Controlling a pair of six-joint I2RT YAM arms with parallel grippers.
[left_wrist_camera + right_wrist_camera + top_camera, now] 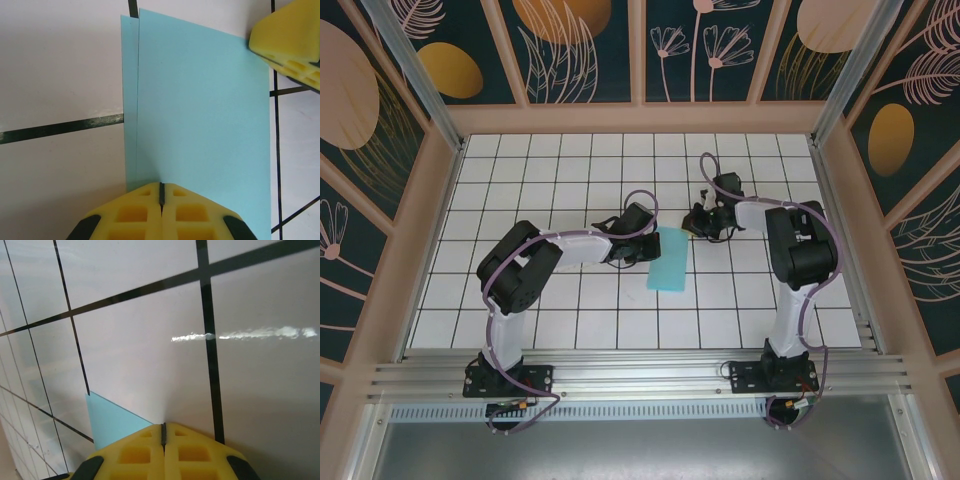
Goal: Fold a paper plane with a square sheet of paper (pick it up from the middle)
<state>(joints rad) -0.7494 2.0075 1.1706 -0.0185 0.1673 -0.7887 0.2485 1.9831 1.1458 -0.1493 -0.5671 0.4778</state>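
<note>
Light-turquoise square sheet of paper [668,258], folded double, lies flat beneath the clenched, empty left gripper [161,210], long axis running ahead of it; right gripper [162,450], likewise clenched, sits at the far right corner; left is nearer.

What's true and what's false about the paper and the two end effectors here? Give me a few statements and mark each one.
1. The sheet of paper lies flat in two layers, their edges slightly offset. True.
2. The left end effector is wide open. False: it is shut, at the paper's edge.
3. The right end effector is shut, at a corner of the paper. True.
4. The paper is already a narrow pointed dart. False: it is a flat rectangle.
</note>
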